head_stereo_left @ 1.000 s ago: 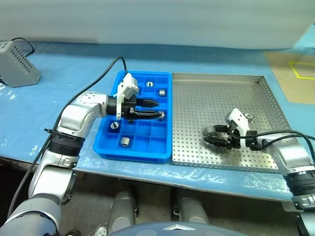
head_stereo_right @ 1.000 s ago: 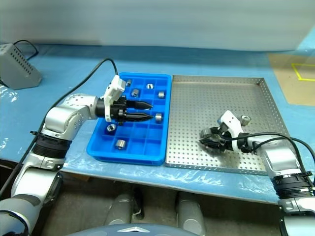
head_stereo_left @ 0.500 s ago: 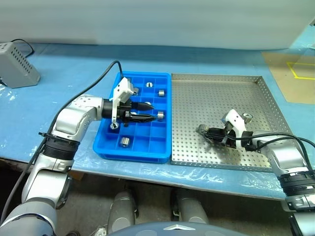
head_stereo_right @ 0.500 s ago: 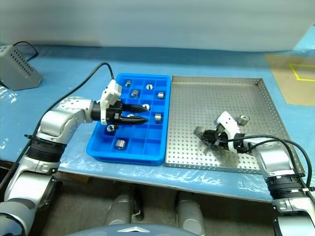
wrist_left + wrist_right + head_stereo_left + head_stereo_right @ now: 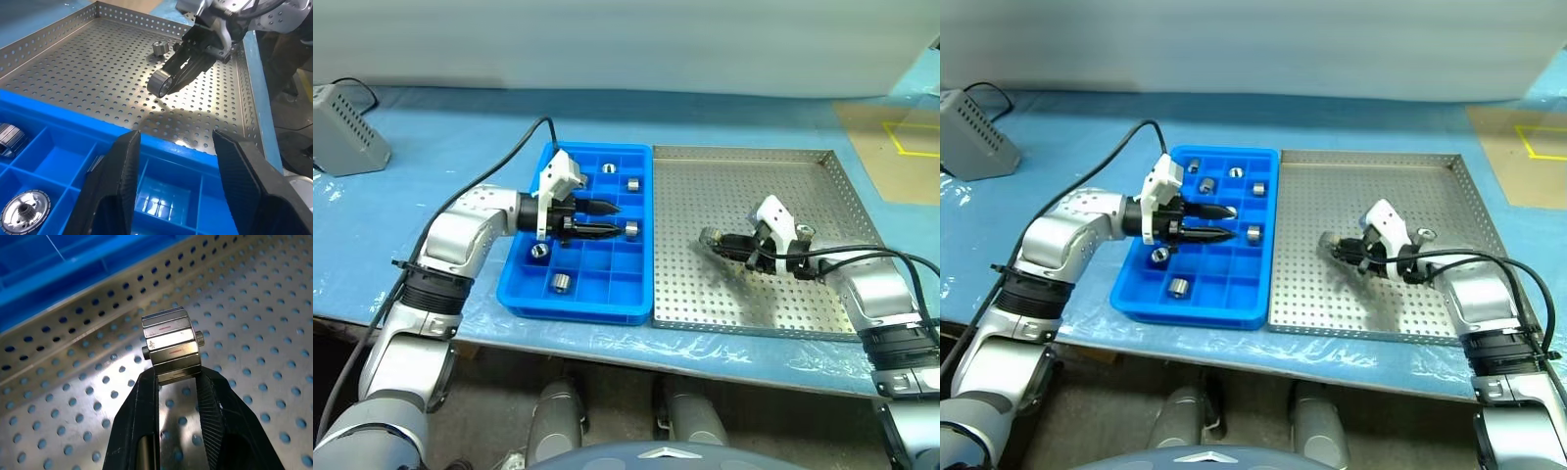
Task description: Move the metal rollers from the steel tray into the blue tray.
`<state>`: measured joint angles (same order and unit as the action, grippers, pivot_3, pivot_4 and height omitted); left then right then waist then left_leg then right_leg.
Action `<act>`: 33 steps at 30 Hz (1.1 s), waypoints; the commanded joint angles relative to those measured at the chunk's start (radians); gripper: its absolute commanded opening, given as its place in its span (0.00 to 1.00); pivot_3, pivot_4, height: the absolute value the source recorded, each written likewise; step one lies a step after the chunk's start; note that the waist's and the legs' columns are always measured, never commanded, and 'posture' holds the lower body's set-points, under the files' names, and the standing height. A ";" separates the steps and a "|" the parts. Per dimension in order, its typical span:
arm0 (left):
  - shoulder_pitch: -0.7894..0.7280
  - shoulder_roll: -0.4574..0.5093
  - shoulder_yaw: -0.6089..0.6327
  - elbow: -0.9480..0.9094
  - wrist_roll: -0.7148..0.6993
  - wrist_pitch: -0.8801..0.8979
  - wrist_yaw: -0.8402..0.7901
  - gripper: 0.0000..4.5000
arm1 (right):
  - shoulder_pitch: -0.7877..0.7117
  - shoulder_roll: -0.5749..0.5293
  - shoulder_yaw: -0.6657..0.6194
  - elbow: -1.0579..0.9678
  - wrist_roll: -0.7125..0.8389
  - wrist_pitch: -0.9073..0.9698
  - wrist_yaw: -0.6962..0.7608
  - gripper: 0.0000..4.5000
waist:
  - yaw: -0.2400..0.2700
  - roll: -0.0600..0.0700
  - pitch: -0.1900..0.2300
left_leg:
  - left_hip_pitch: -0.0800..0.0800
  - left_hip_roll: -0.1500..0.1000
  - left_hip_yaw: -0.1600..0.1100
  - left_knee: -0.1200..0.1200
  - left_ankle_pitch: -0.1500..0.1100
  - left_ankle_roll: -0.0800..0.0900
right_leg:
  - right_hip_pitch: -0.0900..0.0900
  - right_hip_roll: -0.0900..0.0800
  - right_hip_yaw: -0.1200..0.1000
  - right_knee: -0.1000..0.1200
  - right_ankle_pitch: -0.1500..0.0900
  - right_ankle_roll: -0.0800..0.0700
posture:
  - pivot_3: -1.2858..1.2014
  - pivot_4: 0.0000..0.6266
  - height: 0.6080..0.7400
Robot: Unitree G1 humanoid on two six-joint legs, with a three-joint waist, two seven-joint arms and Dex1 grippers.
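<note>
Rollers: one metal roller is pinched between the two black fingers of the right gripper, held clear above the perforated floor of the steel tray.
Right gripper: fingers pressed onto the roller's flanks, pointing toward the blue tray; the roller sits at the very fingertips.
Writing on held roller: thin red dashes and a small dark mark on its facets; too small to read.
Second roller in steel tray: another roller lies on the tray floor near the right wrist, apart from the held one.
Left gripper: the left gripper hovers over the blue tray's middle compartments, fingers parted with nothing between them.
Blue tray: stands just beside the steel tray on the robot's left; several rollers lie in separate compartments.
Other: a grey box rests on the blue table cover, far left.
</note>
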<state>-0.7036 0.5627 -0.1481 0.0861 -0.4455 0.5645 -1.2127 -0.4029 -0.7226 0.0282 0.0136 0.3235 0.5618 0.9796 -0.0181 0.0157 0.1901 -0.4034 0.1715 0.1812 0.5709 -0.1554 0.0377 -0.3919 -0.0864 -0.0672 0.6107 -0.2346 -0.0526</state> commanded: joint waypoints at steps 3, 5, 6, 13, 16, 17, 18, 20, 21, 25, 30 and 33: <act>0.027 0.079 0.073 -0.050 -0.006 -0.001 0.011 0.55 | -0.097 0.036 0.002 -0.137 0.074 0.053 0.017 0.15 | 0.003 0.000 0.000 | -0.001 0.000 0.000 0.000 0.000 0.000 | -0.002 0.000 0.000 0.001 0.000 0.000 | 0.41 0.24 1.00; 0.044 0.109 0.098 -0.062 -0.010 -0.001 0.017 0.55 | -0.137 0.062 0.034 -0.168 0.093 0.073 0.033 0.15 | 0.004 0.000 0.000 | -0.001 0.000 0.000 0.000 0.000 -0.001 | -0.002 0.000 0.000 0.002 0.000 0.000 | 0.42 0.24 1.00; 0.050 0.120 0.106 -0.068 -0.012 -0.001 0.018 0.55 | -0.148 0.072 0.045 -0.175 0.096 0.079 0.037 0.15 | 0.004 0.000 0.000 | -0.001 0.000 0.000 0.000 0.000 -0.001 | -0.003 0.000 0.000 0.003 0.000 0.000 | 0.42 0.24 1.00; 0.135 0.212 0.171 -0.122 -0.009 -0.009 0.044 0.55 | -0.221 0.144 0.183 -0.106 0.057 0.044 0.113 0.15 | 0.023 0.000 0.000 | -0.001 0.000 0.000 0.000 0.000 -0.006 | -0.003 0.000 0.000 0.006 0.000 0.000 | 0.46 0.24 1.00; 0.171 0.220 0.194 -0.166 -0.026 0.013 0.070 0.55 | -0.211 0.131 0.226 -0.093 0.048 0.034 0.168 0.15 | 0.043 0.000 0.000 | -0.001 0.000 0.000 0.000 0.000 -0.006 | -0.003 -0.001 0.000 0.006 0.000 0.000 | 0.47 0.24 1.00; 0.186 0.221 0.201 -0.189 -0.035 0.024 0.078 0.55 | -0.203 0.118 0.234 -0.099 0.053 0.037 0.192 0.15 | 0.048 0.000 0.000 | -0.001 0.000 0.000 0.000 0.000 -0.006 | -0.003 -0.001 0.000 0.006 0.000 0.000 | 0.48 0.24 1.00; 0.198 0.222 0.206 -0.208 -0.042 0.033 0.086 0.55 | -0.195 0.106 0.238 -0.109 0.060 0.041 0.213 0.15 | 0.054 0.000 0.000 | -0.001 0.000 0.000 0.000 0.000 -0.006 | -0.004 -0.001 0.000 0.006 0.000 0.000 | 0.48 0.24 1.00; 0.222 0.222 0.213 -0.238 -0.052 0.050 0.099 0.55 | -0.185 0.091 0.239 -0.136 0.086 0.066 0.248 0.15 | 0.063 0.000 0.000 | -0.001 0.000 0.000 0.000 0.000 -0.006 | -0.004 -0.001 0.000 0.006 0.000 0.000 | 0.48 0.24 1.00; 0.229 0.223 0.214 -0.247 -0.055 0.056 0.104 0.55 | -0.183 0.088 0.239 -0.141 0.092 0.074 0.256 0.15 | 0.066 0.000 0.000 | -0.001 0.000 0.000 0.000 0.000 -0.006 | -0.004 -0.001 0.000 0.006 0.000 0.000 | 0.48 0.24 1.00; 0.258 0.228 0.203 -0.289 -0.067 0.073 0.102 0.55 | -0.160 0.074 0.272 -0.160 0.099 0.087 0.304 0.15 | 0.065 0.000 0.000 | 0.000 0.000 0.000 0.000 0.001 -0.008 | -0.004 -0.001 0.000 0.008 0.000 0.000 | 0.48 0.24 1.00; 0.242 0.218 0.190 -0.284 -0.064 0.078 0.109 0.55 | -0.148 0.102 0.292 -0.141 0.092 0.098 0.297 0.15 | 0.064 0.000 0.000 | 0.001 0.000 -0.001 0.000 0.002 -0.009 | -0.004 -0.001 0.000 0.010 0.000 0.000 | 0.48 0.24 1.00; 0.229 0.209 0.176 -0.277 -0.062 0.076 0.111 0.55 | -0.139 0.122 0.299 -0.096 0.070 0.062 0.293 0.15 | 0.063 0.000 0.000 | 0.001 0.000 -0.001 0.000 0.002 -0.010 | -0.005 -0.001 0.000 0.011 0.000 0.000 | 0.48 0.24 1.00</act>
<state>-0.4551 0.7706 0.0280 -0.1732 -0.4975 0.6416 -1.1049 -0.5421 -0.6104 0.3309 -0.0862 0.3936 0.6529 1.2702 0.0454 0.0154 0.1901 -0.4027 0.1718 0.1804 0.5713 -0.1534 0.0280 -0.3965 -0.0874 -0.0668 0.6217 -0.2347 -0.0527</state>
